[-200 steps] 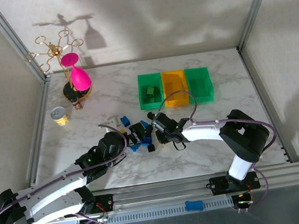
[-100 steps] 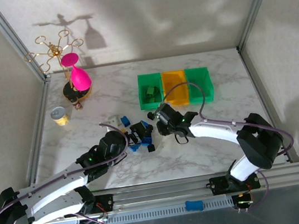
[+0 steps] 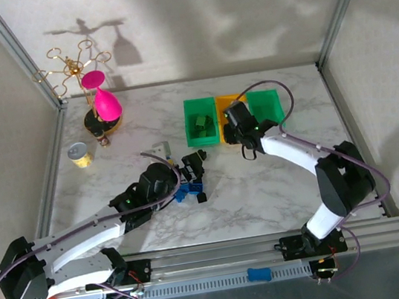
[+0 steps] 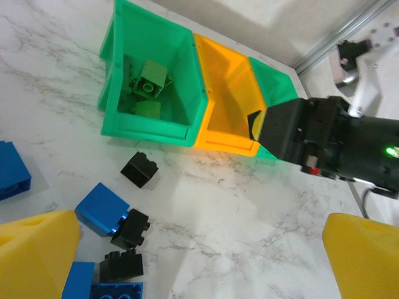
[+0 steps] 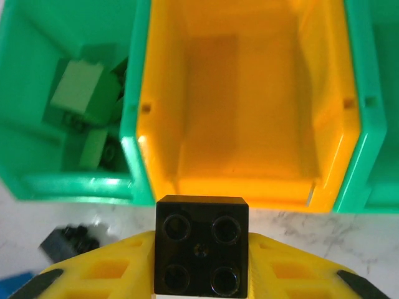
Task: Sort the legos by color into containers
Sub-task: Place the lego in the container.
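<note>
- One black 2x2 brick (image 5: pixel 201 240) sits pinched studs-up in the R gripper (image 5: pixel 201 274). Jaws are nearly closed on it and the grip looks square.
- Brick hangs just short of the near wall of the yellow-orange bin (image 5: pixel 249 118), the middle of three bins in a row. Nothing seen inside that bin.
- Left green bin (image 5: pixel 37 180) already has green bricks (image 5: pixel 78 90), so the middle bin is prob. the one for black. Right green bin (image 5: pixel 381 93) is touching it on the other side.
- To do it well: go fwd past the near rim to mid-bin before letting go. Keep fingers above the walls, since the bins look light and a bump could shove the row.
- Release low so the brick doesn't bounce out, then open just enough to free it.
- L gripper (image 4: pixel 199 227) has jaws wide w/ nothing held, over the loose blue and black bricks (image 3: pixel 190 185). Keep the R arm's path back clear of it.
- Surface: white marble-look tabletop (image 3: pixel 267 199), smooth, so bricks may skid.
- Room: pale walls and metal frame posts (image 3: pixel 15 49). Gold wire stand (image 3: pixel 74 66) w/ pink glass (image 3: pixel 106 103) is at far left, yellow can (image 3: pixel 78 154) near it.
</note>
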`<action>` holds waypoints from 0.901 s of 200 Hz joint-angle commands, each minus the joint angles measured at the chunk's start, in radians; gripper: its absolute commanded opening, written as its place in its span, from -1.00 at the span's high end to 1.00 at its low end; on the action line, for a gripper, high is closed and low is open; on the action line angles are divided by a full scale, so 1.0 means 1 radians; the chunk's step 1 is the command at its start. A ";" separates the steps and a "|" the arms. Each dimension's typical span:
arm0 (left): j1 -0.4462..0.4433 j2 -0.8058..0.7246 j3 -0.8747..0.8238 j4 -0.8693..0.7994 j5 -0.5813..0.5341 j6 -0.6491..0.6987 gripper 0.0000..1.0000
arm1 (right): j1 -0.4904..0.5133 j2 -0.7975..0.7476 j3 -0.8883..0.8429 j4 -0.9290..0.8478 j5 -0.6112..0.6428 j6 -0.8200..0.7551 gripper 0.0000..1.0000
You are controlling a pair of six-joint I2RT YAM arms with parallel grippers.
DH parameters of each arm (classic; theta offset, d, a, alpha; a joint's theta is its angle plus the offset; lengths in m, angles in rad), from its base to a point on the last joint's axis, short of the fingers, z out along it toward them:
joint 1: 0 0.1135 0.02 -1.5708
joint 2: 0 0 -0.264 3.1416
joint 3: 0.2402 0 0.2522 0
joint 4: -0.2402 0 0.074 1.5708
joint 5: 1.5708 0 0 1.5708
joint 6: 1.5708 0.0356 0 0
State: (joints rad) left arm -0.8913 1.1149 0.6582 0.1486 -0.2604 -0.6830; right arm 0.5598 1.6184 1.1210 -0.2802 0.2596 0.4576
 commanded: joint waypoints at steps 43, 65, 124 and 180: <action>0.020 0.033 0.054 0.043 0.006 0.045 -0.99 | -0.077 0.200 0.169 0.047 -0.028 -0.060 0.30; 0.034 0.029 0.056 0.036 0.009 0.048 -0.99 | -0.090 0.269 0.216 0.042 -0.033 -0.066 0.30; 0.064 -0.015 0.032 0.023 0.011 0.050 -0.99 | -0.102 0.345 0.253 0.049 -0.031 -0.073 0.21; 0.083 -0.036 0.025 0.025 0.025 0.053 -0.99 | -0.103 0.313 0.266 0.020 -0.015 -0.085 0.05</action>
State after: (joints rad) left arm -0.8181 1.1004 0.6830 0.1677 -0.2523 -0.6525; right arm 0.4591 1.9598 1.3628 -0.2466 0.2356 0.3843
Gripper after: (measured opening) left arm 0.996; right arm 0.471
